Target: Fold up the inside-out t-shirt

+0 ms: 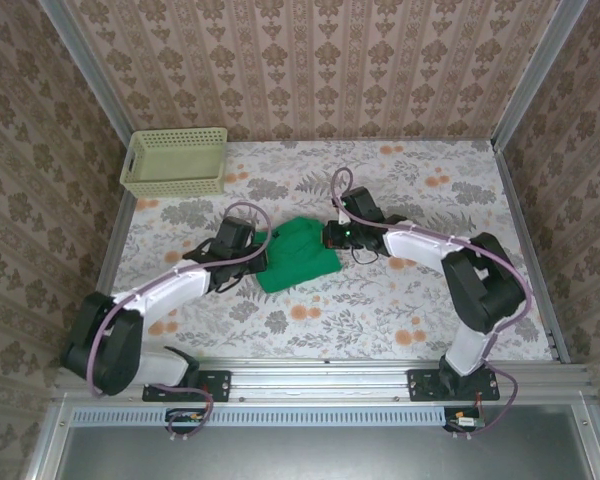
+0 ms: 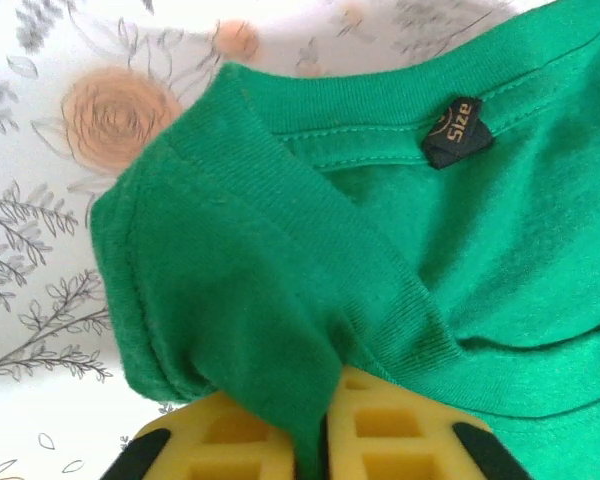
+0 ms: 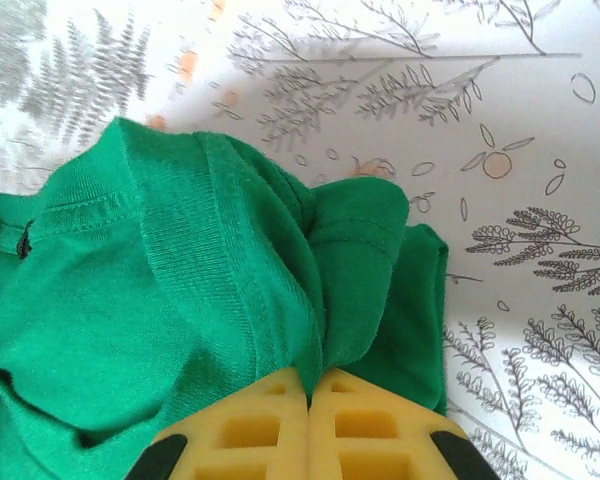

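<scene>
I am watching one bright green inside-out t-shirt [image 1: 298, 256] held by both grippers, folded into a fairly flat shape at the middle of the flower-printed table [image 1: 380, 310], between the two arms. One pale yellow-green basket [image 1: 175, 183] is sitting at the far left corner, well apart from the shirt.

Both arms are reaching inward to the shirt. The left gripper [image 2: 318, 425] is meeting the shirt's left edge. From its wrist camera I am seeing its two yellow fingers [image 2: 230, 440] standing close together, with a gathered fold of green cloth running down into the narrow slot between them, so it is pinching the shirt. One black size label [image 2: 458, 130] is showing just inside the ribbed neckband [image 2: 310, 210], which is curving across that view with its seam stitching exposed.

The right gripper [image 3: 308, 390] is coming in at the shirt's far right edge. Its two yellow pads are pressing together with no gap, and several folds of the cloth are converging right at their tips, so it too is nipping the shirt. Beyond those folds the printed tabletop is lying bare to the right.
</scene>
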Tool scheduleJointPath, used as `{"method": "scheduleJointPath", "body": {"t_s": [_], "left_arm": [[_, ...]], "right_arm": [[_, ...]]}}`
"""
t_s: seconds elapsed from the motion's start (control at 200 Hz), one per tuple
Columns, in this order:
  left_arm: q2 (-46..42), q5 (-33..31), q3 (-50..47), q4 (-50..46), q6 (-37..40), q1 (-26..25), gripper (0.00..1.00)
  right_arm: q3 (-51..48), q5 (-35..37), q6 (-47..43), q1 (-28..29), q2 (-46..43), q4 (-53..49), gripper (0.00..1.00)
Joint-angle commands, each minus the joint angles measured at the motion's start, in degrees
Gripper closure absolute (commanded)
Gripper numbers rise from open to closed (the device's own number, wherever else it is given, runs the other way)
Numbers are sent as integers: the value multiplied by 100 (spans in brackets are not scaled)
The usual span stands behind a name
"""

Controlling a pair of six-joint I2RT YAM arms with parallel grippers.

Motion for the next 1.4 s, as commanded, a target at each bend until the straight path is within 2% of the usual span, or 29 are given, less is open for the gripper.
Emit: {"method": "scheduleJointPath", "body": {"t_s": [0.0,0.14,0.25,0.33,0.475,0.54,0.605,0.76,0.915,1.13,1.395], "left_arm": [[428,273,279,15,170,210,80],[664,382,692,-486,376,446,67],[259,39,846,-1054,375,476,53],[-162,-214,847,-1437,255,474,47],[-996,-309,382,-1606,-42,453,41],[-1442,-286,33,-1478,-169,471,38],[-1889,-270,-278,-1344,-189,741,36],[-2870,-479,-627,-1512,-150,1025,31],[-3714,-499,-865,-1612,-88,1271,26],[-4239,-319,-1095,-1546,84,1349,16],[-4654,-294,-1270,-1491,290,1349,9]], "right_arm": [[325,375,-192,8,358,-349,89],[560,1013,-332,-1,262,-960,61],[647,1433,-423,11,-175,-1537,48],[602,1705,-502,199,-571,-1833,42],[898,2390,-584,1011,-764,-2507,33],[1073,2452,-518,1376,-579,-2558,31],[1356,2560,-399,1679,-231,-2876,28],[2044,2622,-190,2000,739,-3214,23],[2871,2828,13,1769,1789,-3713,18],[3834,2705,-230,716,2588,-3844,16],[6892,2687,-977,-325,4176,-4749,16]]}}
